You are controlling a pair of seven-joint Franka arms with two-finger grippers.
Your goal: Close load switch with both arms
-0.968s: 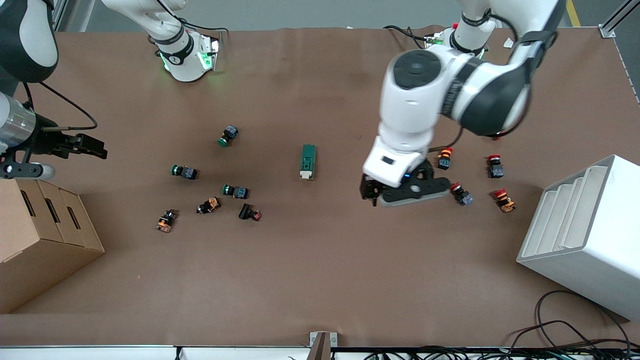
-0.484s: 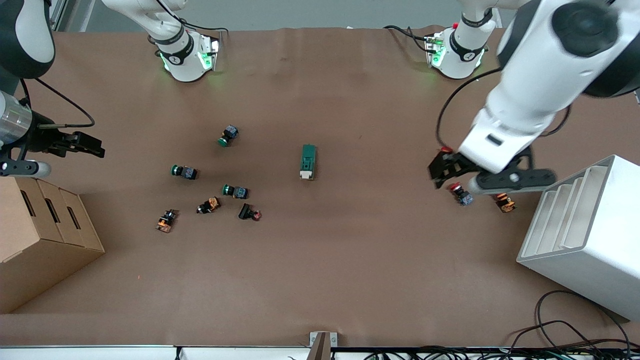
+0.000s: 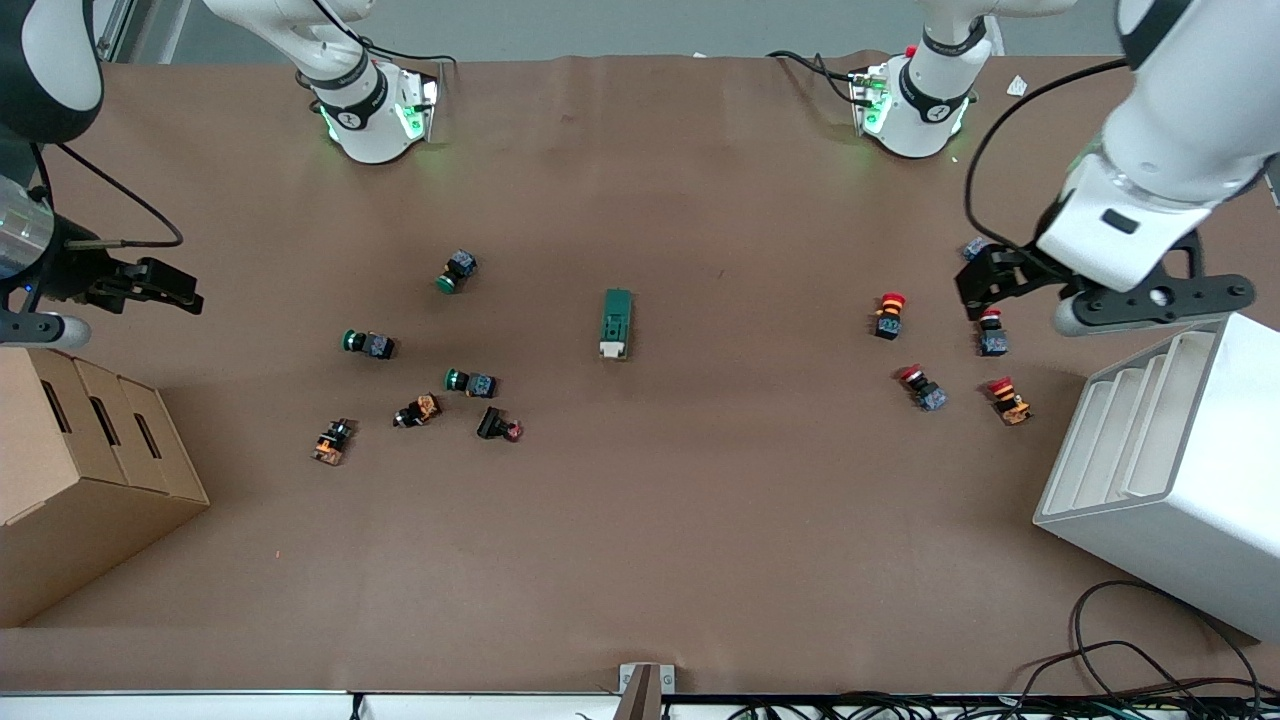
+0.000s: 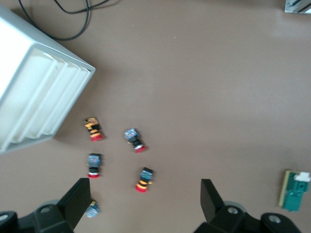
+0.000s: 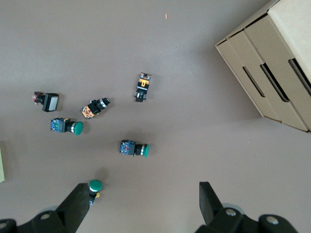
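The load switch (image 3: 616, 322) is a dark green block with a white tab at its end nearer the front camera. It lies alone in the middle of the table and also shows at the edge of the left wrist view (image 4: 295, 190). My left gripper (image 3: 978, 284) is open and empty in the air, over the red buttons at the left arm's end of the table, well away from the switch. Its jaws stand wide apart in the left wrist view (image 4: 145, 195). My right gripper (image 3: 160, 285) is open and empty in the air at the right arm's end, above the cardboard box; its wrist view (image 5: 141, 198) shows the green buttons below.
Several red mushroom buttons (image 3: 888, 315) lie near the white slotted rack (image 3: 1170, 460). Green push buttons (image 3: 368, 343) and other small switches (image 3: 418, 410) lie toward the right arm's end. A cardboard box (image 3: 80, 470) stands there. Cables (image 3: 1130, 670) lie at the front edge.
My left arm has swung away from beside the load switch toward the left arm's end, now over the red buttons by the rack. My right gripper has risen slightly.
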